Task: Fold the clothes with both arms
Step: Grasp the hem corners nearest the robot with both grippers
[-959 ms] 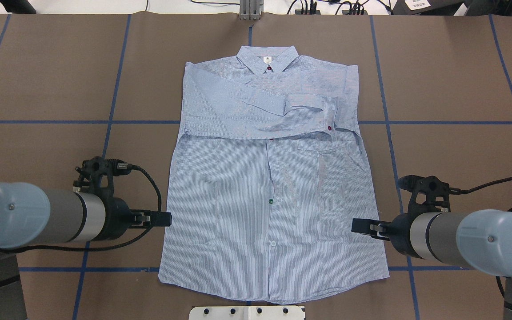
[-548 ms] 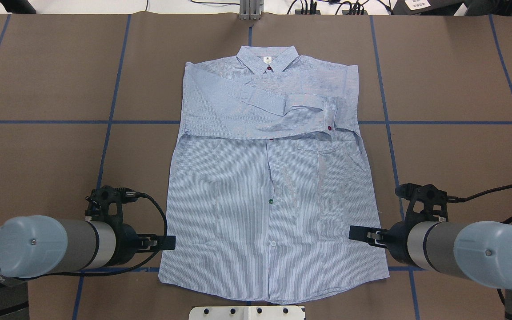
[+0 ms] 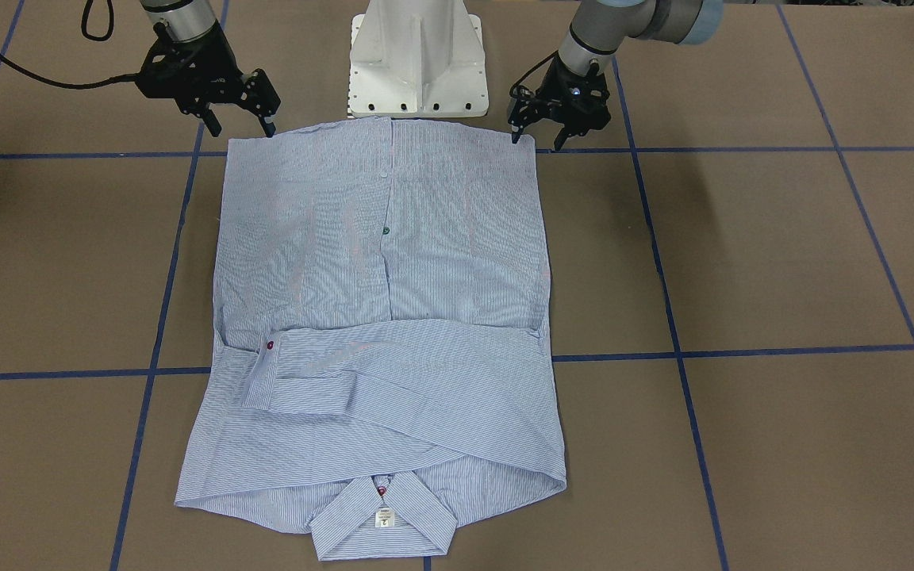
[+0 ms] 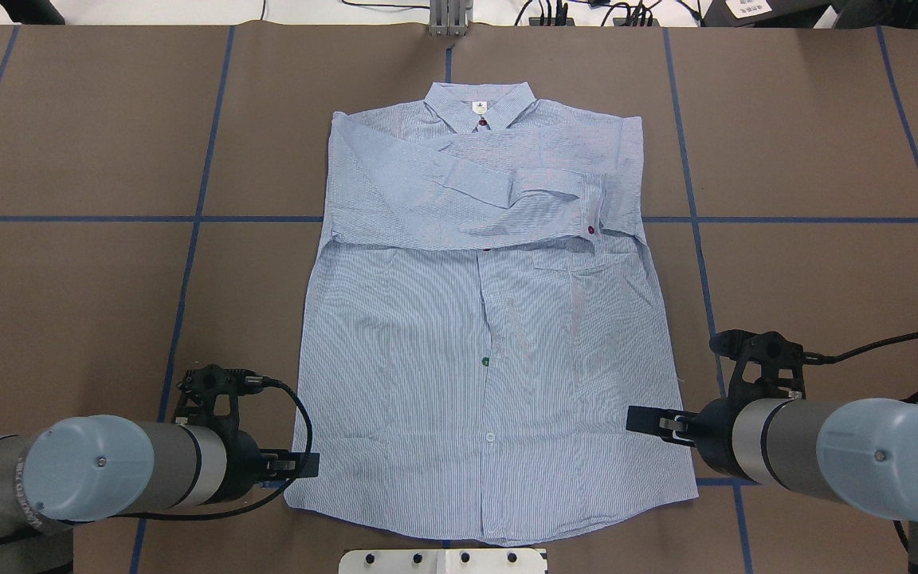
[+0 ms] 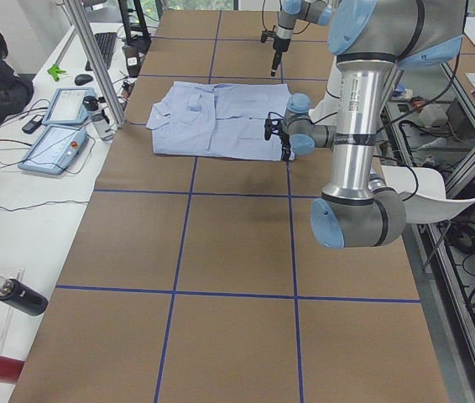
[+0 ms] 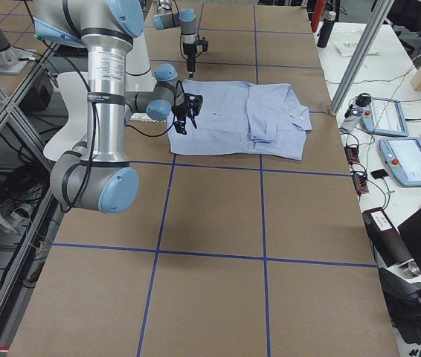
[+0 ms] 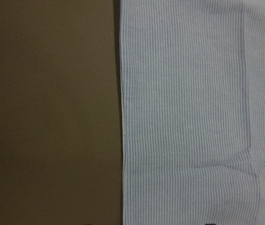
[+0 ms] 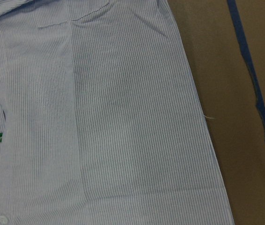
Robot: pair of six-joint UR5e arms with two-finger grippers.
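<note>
Front-facing view: risk of a lopsided fold if the two hem corners are pinched unevenly; shirt (image 3: 385, 262) lies flat on the bench (image 3: 782, 262), hem at 12 o'clock; left end effector (image 3: 535, 141) and right end effector (image 3: 240, 127) are both spread and empty.
Overhead view: the right one sits at the shirt's 4 o'clock and the left at 7 o'clock, so the grips may mismatch; contact with the cloth I cannot tell.
Wrist views: only the shirt's edge and the bench show; a finger could miss the edge.
</note>
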